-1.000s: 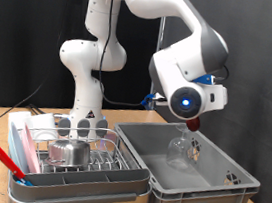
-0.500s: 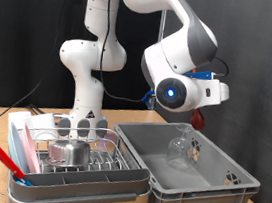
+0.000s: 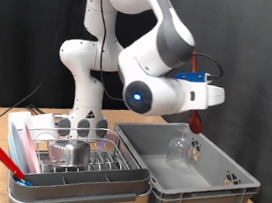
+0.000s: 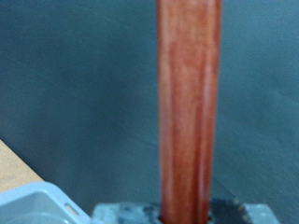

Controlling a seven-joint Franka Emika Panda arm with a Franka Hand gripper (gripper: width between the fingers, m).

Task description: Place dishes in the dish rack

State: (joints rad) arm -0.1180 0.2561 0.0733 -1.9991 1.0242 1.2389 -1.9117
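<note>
While the Franka arm (image 3: 147, 53) arches over the scene, its gripper (image 3: 196, 111) hangs above the grey plastic bin (image 3: 188, 179), over the bin's far side. Largest item is that bin, open-topped, at the exterior view's right, just beside the dish rack (image 3: 74, 154). Rack is a silver wire frame in a pale tray with a grey rim, at the bin's left, touching or nearly touching it. In the rack: pink plate (image 3: 23, 149) standing on edge at the side away from the bin, steel cup (image 3: 69, 152) lying among the prongs mid-rack. Red stick-like utensil (image 3: 10, 163) rests across the rack's front corner farthest from the bin. Clear glass (image 3: 179, 150) stands upside down inside the bin, below the gripper, not touching it. A dark red piece (image 3: 194, 120) hangs at the fingers above the glass; wrist view shows a reddish-brown shaft (image 4: 189, 112) running along the fingers, blurred. Cannot tell how wide the fingers stand, but they clamp that piece.
</note>
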